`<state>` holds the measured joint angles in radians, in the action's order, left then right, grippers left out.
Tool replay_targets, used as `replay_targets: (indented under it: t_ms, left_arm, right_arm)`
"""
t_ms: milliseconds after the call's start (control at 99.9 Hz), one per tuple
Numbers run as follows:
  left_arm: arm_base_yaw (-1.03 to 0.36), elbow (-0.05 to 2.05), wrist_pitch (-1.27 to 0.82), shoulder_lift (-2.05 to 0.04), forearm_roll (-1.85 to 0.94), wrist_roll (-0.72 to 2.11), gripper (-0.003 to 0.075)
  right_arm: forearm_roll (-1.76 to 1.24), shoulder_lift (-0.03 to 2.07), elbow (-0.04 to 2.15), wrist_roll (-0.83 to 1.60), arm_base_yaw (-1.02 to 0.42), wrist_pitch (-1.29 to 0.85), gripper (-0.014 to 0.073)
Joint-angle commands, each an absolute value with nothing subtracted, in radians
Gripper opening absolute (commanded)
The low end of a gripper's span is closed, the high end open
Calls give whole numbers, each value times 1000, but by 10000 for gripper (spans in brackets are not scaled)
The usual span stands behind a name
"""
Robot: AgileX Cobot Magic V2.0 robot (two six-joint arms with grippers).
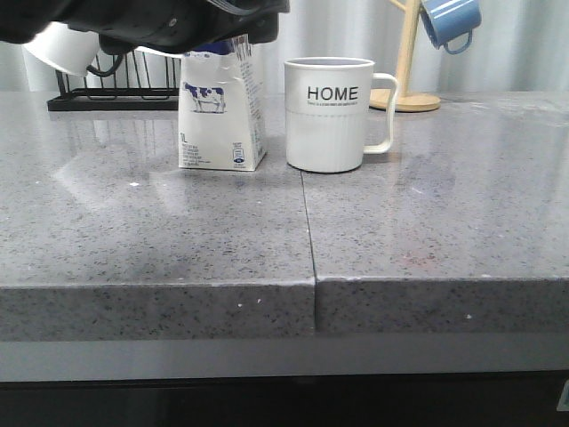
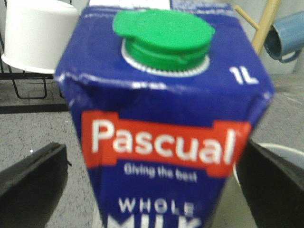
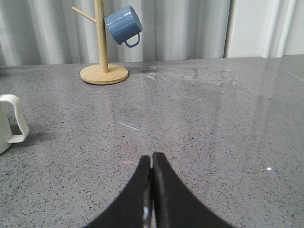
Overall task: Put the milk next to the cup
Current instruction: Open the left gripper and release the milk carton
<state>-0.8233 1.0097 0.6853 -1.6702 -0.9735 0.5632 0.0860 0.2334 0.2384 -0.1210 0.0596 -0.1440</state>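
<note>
The milk (image 1: pixel 220 116), a white carton with a cow picture and a blue top, stands upright on the grey counter just left of the cup (image 1: pixel 327 116). A small gap separates them. The cup is a white "HOME" mug with its handle to the right. In the left wrist view the milk (image 2: pixel 161 142) fills the space between my left gripper's (image 2: pixel 154 190) black fingers (image 2: pixel 33 180). The jaws are spread, and bare counter shows between one finger and the carton. My right gripper (image 3: pixel 152 156) is shut and empty, well above the counter to the right of the cup's handle (image 3: pixel 12 118).
A wooden mug tree (image 1: pixel 407 53) with a blue mug (image 1: pixel 451 20) stands behind the cup. A black wire rack (image 1: pixel 116 89) with a white mug (image 1: pixel 62 44) is at the back left. A seam (image 1: pixel 307 231) runs down the counter to its front edge.
</note>
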Motion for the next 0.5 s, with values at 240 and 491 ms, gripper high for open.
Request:
replay_targets:
  t_ms: [240, 491]
  left_arm:
    - [-859, 871, 744, -1460, -936, 565, 690]
    - [-784, 786, 717, -1287, -833, 565, 689]
  right_arm:
    - [93, 244, 265, -122, 64, -68, -120]
    - [93, 244, 265, -122, 64, -68, -120]
